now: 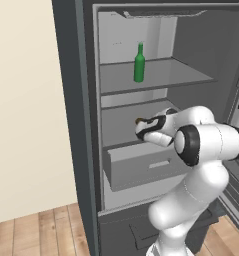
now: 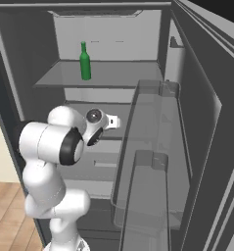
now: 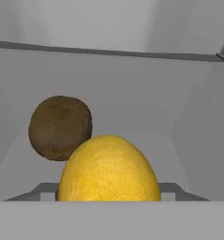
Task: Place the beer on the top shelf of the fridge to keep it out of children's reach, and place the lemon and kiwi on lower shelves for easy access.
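Observation:
The fridge (image 1: 71,100) stands open. The green beer (image 1: 139,63) (image 2: 84,62) stands upright on the top shelf (image 1: 176,75) (image 2: 118,73). My gripper (image 1: 139,122) (image 2: 116,121) reaches in over the lower shelf (image 1: 118,125) just below it. The jaws are shut on the yellow lemon (image 3: 108,171). In the hand view the finger tips show on both sides of the lemon. The brown kiwi (image 3: 60,127) lies on the same lower shelf (image 3: 132,103), just beyond the lemon and to its left. I cannot tell if the lemon touches the shelf.
A pale grey drawer (image 1: 141,167) juts out below the gripper's shelf. The open fridge door with its clear bins (image 2: 152,147) stands close on the right of the arm. The fridge's side wall (image 3: 202,122) is near on the hand view's right.

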